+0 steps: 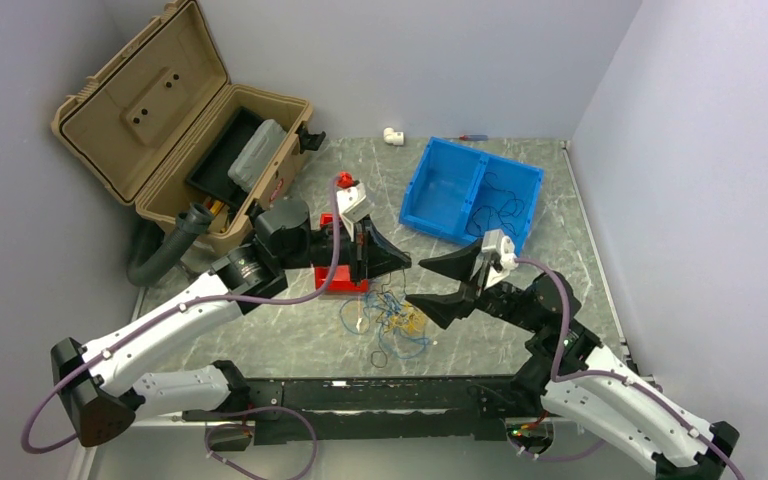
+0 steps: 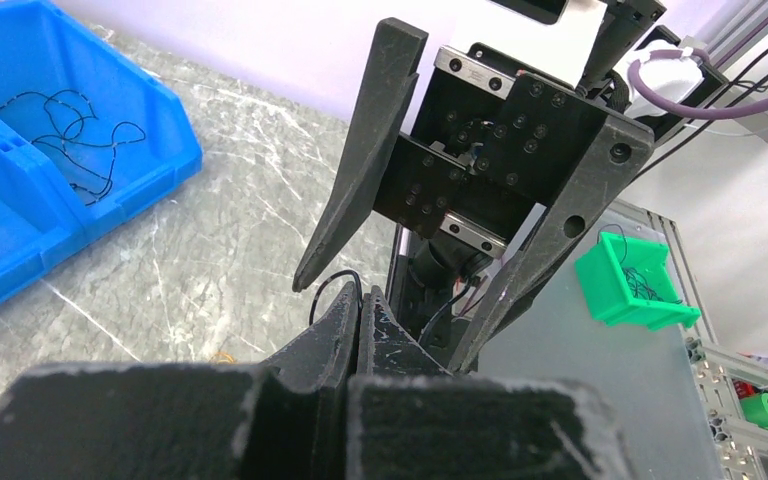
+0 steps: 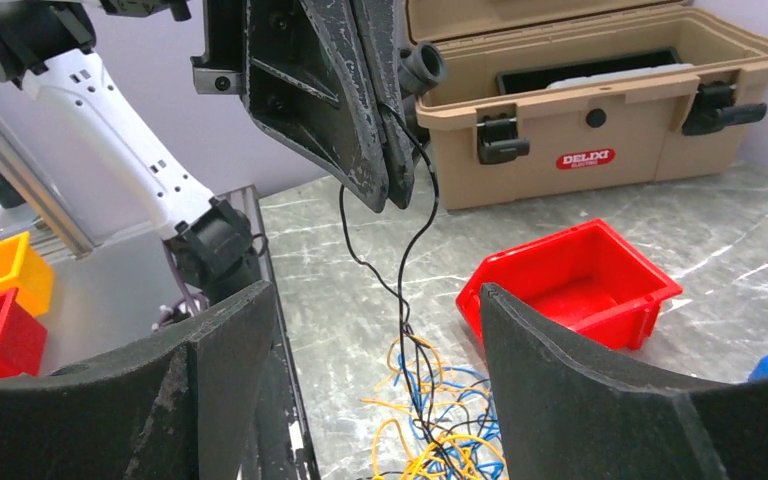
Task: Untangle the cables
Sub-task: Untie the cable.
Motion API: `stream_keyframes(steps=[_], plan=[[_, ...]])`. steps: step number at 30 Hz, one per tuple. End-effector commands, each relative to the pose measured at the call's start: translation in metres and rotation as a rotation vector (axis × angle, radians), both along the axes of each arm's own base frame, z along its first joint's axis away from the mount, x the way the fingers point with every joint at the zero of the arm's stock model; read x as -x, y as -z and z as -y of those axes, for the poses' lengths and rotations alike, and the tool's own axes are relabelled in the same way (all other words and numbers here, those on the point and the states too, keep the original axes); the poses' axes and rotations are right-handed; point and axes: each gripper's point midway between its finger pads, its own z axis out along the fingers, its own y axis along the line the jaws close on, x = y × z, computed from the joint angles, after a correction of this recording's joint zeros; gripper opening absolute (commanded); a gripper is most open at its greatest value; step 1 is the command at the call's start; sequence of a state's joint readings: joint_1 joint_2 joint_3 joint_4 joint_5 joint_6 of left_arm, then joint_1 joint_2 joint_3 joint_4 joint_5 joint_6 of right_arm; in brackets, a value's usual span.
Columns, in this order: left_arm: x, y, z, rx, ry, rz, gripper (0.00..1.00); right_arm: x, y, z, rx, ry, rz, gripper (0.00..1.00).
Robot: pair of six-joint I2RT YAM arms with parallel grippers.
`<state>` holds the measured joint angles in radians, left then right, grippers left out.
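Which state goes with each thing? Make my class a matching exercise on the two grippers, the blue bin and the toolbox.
Things:
1. left gripper
2. right gripper
3. blue bin
4. toolbox

States:
a. lid up
b. jaws wide apart
c. shut on a black wire
d. holds dark wires

Pairs: 1-c, 2-b, 3-d, 4-a.

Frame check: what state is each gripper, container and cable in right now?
left gripper: shut on black cable, raised
right gripper: open
cable tangle: knotted, lying on the table
toolbox: lid open
blue bin: black cables in one compartment
red bin: looks empty
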<state>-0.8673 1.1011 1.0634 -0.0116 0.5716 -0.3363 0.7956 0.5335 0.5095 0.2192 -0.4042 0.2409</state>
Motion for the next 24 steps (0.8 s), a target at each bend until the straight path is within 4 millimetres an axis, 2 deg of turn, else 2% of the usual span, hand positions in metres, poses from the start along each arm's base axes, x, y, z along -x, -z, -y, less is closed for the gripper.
stream_keyframes(steps=[1,6,11,14,19,24], plan=[[0.004,-0.029,0.000,0.060,0.022,0.047,0.00,-0.003,0.008,0.006,0.024,0.039,0.004,0.77],[0.003,-0.028,0.000,0.056,0.022,0.044,0.00,-0.011,0.017,0.004,0.022,0.067,-0.012,0.78],[0.007,-0.028,0.001,0.052,0.047,0.035,0.00,0.006,0.011,-0.004,0.007,-0.044,0.065,0.79],[0.009,-0.027,0.002,0.050,0.059,0.031,0.00,0.009,0.007,-0.012,0.014,-0.093,0.084,0.78],[0.013,-0.026,0.004,0.056,0.085,0.020,0.00,-0.001,0.002,-0.025,0.014,-0.106,0.082,0.84],[0.013,-0.026,0.007,0.060,0.099,0.013,0.00,-0.007,-0.008,-0.032,-0.035,-0.108,0.101,0.85]])
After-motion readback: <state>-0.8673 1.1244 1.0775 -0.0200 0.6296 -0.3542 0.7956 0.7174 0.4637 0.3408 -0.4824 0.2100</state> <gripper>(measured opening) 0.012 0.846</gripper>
